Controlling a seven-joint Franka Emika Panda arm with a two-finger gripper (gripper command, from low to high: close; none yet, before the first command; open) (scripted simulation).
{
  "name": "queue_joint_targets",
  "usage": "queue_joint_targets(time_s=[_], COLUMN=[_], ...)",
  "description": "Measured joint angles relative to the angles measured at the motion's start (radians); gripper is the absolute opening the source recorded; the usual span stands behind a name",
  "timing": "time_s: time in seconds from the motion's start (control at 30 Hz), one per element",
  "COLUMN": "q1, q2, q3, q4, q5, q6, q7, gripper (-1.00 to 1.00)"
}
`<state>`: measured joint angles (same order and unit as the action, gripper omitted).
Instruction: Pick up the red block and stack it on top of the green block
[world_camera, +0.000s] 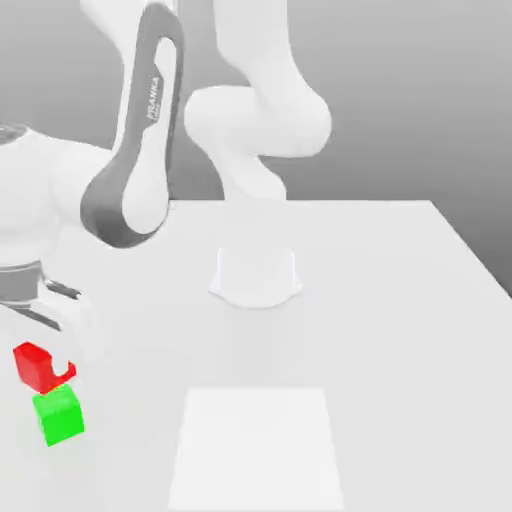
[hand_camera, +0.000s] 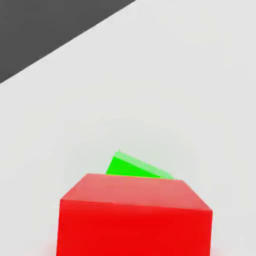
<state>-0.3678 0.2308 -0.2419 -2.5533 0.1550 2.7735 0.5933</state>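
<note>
The claw (world_camera: 46, 364) is closed on the red block (world_camera: 34, 369), a plain, smooth, flat-sided cube held between its fingertips. The matching green block (world_camera: 59, 415), bright and unmarked, sits turned at an angle on the smooth white table (world_camera: 400, 350), partly behind the red one in the hand view; whether they touch is unclear.

1. I see the red block (world_camera: 36, 368) plain bright red, its face in my hand view paler and duller toward the far edge.
2. The green block (world_camera: 59, 415) reads vivid, unpatterned green.
3. My arm (world_camera: 257, 120) is white with dark grey bands.
4. The worktop (world_camera: 400, 330) looks pale grey.
</note>
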Motion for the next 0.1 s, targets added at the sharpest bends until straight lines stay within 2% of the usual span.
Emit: queue_joint_targets(time_s=[0.1], q1=[0.0], q2=[0.0], q3=[0.0], q4=[0.0], q5=[0.0], q6=[0.0], q7=[0.0], gripper=[1.0])
